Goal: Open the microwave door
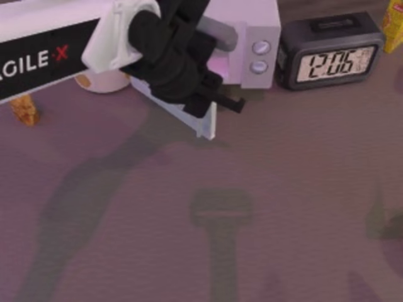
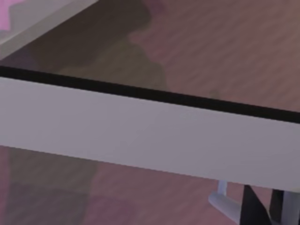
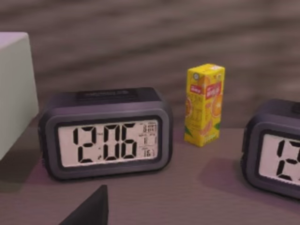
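The door (image 1: pixel 204 119) stands swung well out from the microwave (image 1: pixel 249 38), which sits at the table's (image 1: pixel 283 207) far edge, a little left of the clock (image 1: pixel 330 58). The cavity glows pink behind it, so I judge the opening largely done. My left gripper (image 1: pixel 217 94) sits right at the door's free edge, between door and cavity (a sensible spot for sweeping the panel outward on its hinge). My own arm covers the fingers from above, and my left wrist view shows mostly the door's white edge (image 2: pixel 140 126), so I cannot tell whether they are apart or together. My right arm is out of the top view; its wrist camera faces the clock and a juice box (image 3: pixel 204 105).
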Motion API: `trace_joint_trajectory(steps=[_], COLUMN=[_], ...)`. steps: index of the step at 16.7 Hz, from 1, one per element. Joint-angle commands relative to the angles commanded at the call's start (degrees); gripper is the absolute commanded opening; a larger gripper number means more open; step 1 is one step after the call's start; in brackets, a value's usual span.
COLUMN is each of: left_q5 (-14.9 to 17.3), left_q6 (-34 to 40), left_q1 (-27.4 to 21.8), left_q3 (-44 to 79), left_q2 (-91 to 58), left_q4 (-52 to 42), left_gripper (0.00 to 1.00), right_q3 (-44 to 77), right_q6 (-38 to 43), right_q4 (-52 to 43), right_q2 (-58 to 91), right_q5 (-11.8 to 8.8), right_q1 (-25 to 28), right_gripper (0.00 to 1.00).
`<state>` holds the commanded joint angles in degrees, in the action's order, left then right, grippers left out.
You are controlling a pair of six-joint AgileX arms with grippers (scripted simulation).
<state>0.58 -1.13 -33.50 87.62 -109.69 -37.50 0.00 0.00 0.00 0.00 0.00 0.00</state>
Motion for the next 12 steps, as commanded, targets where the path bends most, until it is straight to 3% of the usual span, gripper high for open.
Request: trace_joint_trajectory(steps=[6,12], left_q5=[0.50,4.19], left_q6=[0.02,-7.11], left_q1=[-0.26,2.31], left_q3=[-0.20,-4.25], left_q2=[0.00,3.32], left_q4=[0.03,0.68], left_gripper=[0.00,0.00], right_q3=[0.00,0.00], right_q6=[0.00,0.00], right_q4=[0.00,0.00], right_q2=[0.00,0.00], right_q5=[0.00,0.00], right_q1=[0.00,0.00], right_gripper=[1.00,1.00])
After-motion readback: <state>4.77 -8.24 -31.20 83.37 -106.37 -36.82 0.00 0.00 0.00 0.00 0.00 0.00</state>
